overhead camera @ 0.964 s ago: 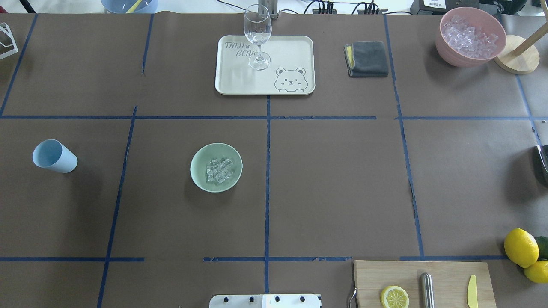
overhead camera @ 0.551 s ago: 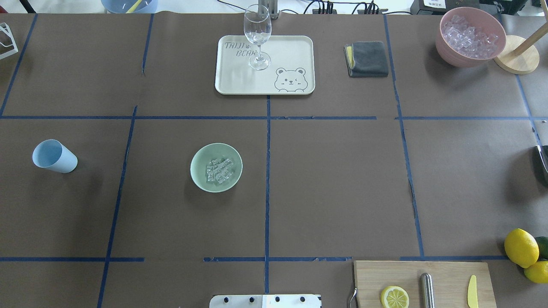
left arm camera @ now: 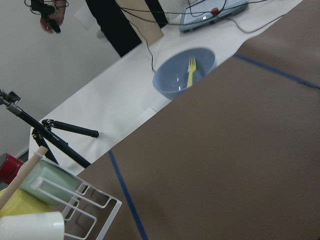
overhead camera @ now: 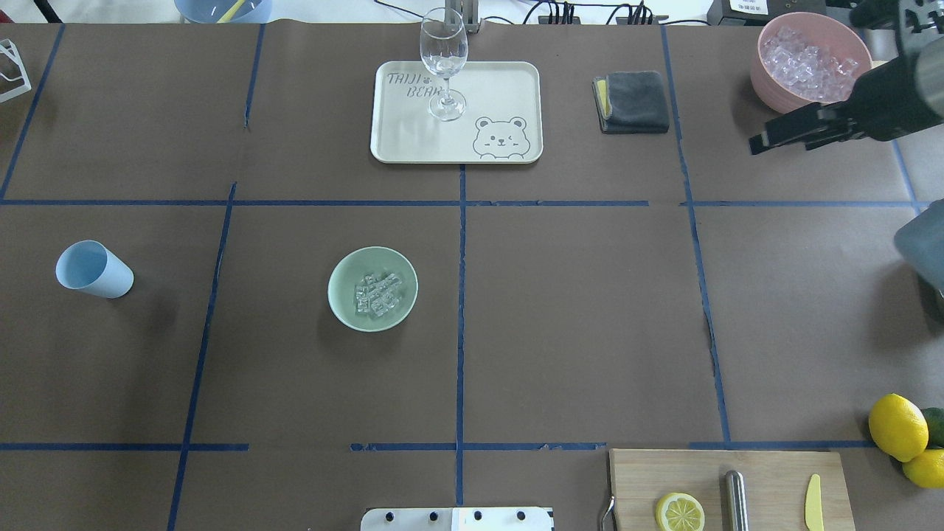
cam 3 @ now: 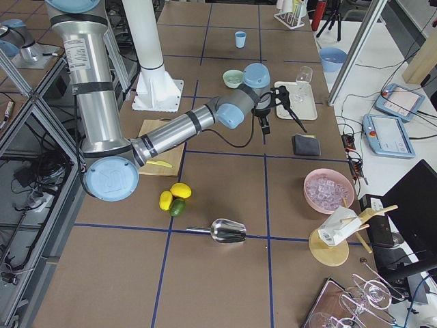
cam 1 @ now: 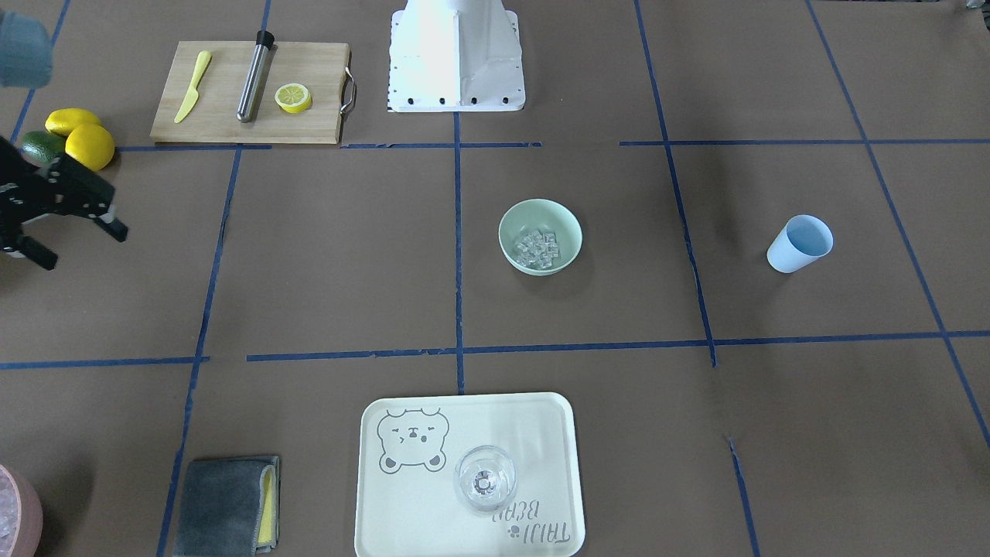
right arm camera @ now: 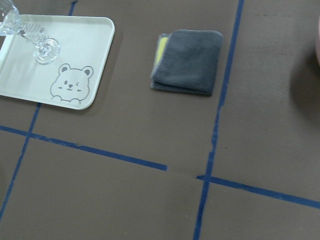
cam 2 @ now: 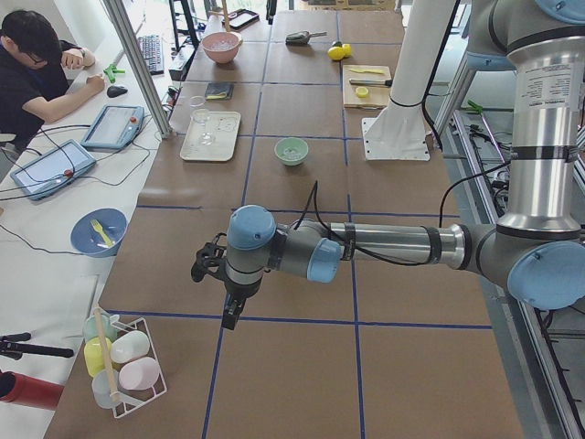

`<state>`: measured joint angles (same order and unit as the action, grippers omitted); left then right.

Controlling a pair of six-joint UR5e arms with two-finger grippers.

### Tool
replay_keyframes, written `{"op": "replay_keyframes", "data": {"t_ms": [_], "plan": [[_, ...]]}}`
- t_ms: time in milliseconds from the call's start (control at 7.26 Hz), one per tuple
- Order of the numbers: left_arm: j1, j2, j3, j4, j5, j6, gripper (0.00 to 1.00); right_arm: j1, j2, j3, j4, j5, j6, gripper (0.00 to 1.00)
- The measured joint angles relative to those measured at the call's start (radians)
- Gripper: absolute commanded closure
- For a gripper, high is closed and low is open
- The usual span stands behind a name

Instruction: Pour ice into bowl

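Two hands are here, and neither one is near the work. The small clear glassy ice cubes (overhead camera: 376, 293) lie in a heap inside the round pale mint-green bowl (overhead camera: 335, 284), so the pouring looks done to me. The right hand (cam 1: 83, 246) hangs above the desk (overhead camera: 575, 317) with its two fingers spread and nothing between them. The bowl sits well apart from that hand, off to its left and closer to the robot. The round pink bowl full of ice (overhead camera: 765, 82) is just beside the hand, on its far right side. If that hand swings wide, it could bump the pink bowl and spill the wrong ice. The left hand (cam 2: 228, 315) hangs well above the desk, far from the mint-green bowl and near the white wire rack of cups (cam 2: 155, 389). It is open. A low sweep there could knock the rack.
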<state>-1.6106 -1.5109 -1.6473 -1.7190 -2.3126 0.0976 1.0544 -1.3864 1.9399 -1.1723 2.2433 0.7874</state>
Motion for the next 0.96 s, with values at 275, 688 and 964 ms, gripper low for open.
{"op": "replay_keyframes", "data": {"t_ms": [275,688,964], "plan": [[0.001,-0.003,0.004,-0.017,-0.055,0.004,0.0,-0.246,0.142,0.041,-0.128,-0.175,0.202,0.0],[0.003,-0.006,0.005,-0.051,-0.085,0.005,0.0,-0.484,0.508,-0.077,-0.514,-0.413,0.378,0.0],[0.004,-0.006,0.004,-0.055,-0.107,0.006,0.0,-0.572,0.667,-0.276,-0.539,-0.505,0.474,0.01]]}}
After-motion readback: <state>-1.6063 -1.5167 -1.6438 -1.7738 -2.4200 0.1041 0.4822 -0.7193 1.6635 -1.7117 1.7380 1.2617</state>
